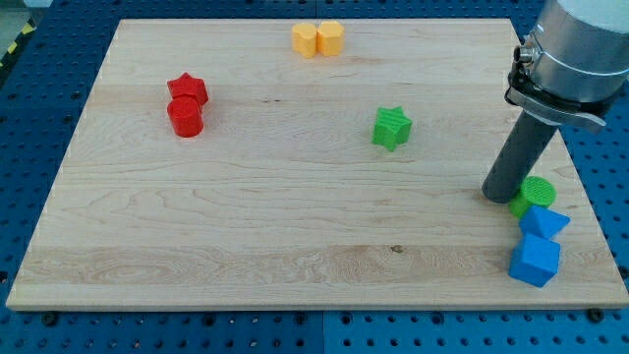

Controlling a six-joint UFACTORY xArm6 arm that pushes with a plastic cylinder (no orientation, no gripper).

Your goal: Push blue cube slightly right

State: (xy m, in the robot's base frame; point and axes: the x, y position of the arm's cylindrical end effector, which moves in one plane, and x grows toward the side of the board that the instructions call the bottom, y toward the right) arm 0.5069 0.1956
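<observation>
While my tip (498,195) touches the green cylinder (537,193), the blue cube (535,260) sits below

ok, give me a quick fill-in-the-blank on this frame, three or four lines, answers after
1. My tip sits just to the view's left of the ____ cylinder.
2. The two blue blocks lie near the board's bottom ____ corner in the view.
3. The red star touches a red ____ below it.
4. The two ____ blocks sit at the view's top edge.

Answers: green; right; cylinder; yellow
</observation>
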